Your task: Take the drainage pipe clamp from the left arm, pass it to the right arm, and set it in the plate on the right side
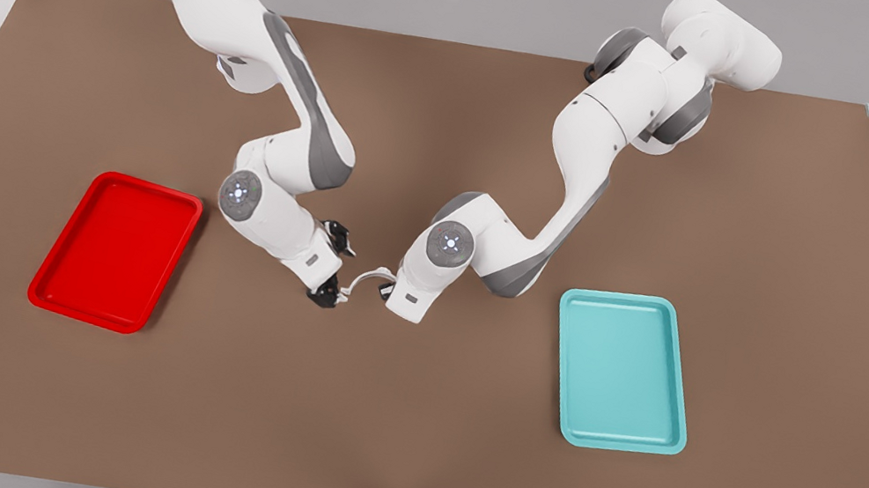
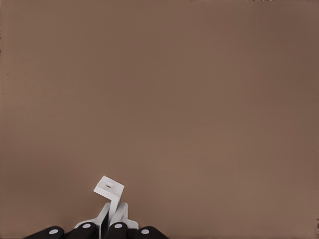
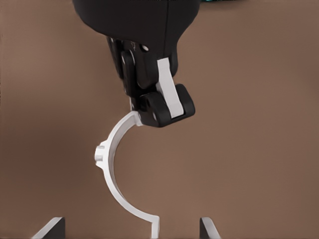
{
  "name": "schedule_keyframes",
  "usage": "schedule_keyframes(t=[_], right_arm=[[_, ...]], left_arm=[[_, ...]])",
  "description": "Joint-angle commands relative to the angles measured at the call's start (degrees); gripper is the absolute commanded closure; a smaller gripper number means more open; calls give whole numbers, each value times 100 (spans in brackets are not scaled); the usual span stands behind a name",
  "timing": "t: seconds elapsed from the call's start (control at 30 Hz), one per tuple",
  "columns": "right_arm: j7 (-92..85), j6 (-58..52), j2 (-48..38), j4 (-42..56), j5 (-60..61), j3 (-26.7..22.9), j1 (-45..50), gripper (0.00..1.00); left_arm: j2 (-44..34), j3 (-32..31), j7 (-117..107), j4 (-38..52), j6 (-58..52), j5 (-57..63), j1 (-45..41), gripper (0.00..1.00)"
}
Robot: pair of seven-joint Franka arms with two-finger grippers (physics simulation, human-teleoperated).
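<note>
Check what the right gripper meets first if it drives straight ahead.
The drainage pipe clamp: its near tab sits between the fingers of the open right gripper. Just behind it is the left gripper, shut on the clamp's far end. Depth is hard to judge.

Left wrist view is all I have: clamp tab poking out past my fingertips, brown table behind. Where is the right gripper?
Observer: The right gripper is at the far end of the drainage pipe clamp, open, with one finger on either side of that end.
Operator: Touching it?
Observer: No. In the right wrist view the end tab sits in the gap, clear of both fingertips.
Operator: And my grip?
Observer: The left gripper is shut on the opposite end, so the arc spans between the two grippers above the table.
Operator: Plate?
Observer: The red plate lies on the front view's left, beside the right arm, with nothing in it.
</note>
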Motion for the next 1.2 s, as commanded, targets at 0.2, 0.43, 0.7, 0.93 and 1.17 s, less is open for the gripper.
schedule_keyframes(t=[0.2,0.43,0.7,0.93,1.17], right_arm=[[-2810,467,153,-122,86,57,78,0],[-2749,678,293,-122,130,57,166,0],[-2731,872,469,-122,130,57,219,0],[-2731,1004,575,-113,139,48,237,0],[-2731,1004,627,-104,139,48,201,12]], left_arm=[[-10,-1,-779,2,-5,-7,-39,79],[-1,-1,-814,2,21,-7,-56,79],[-1,7,-831,10,30,2,-83,79],[-1,-1,-867,10,30,-7,-92,79],[-1,7,-858,2,56,2,-109,79]])
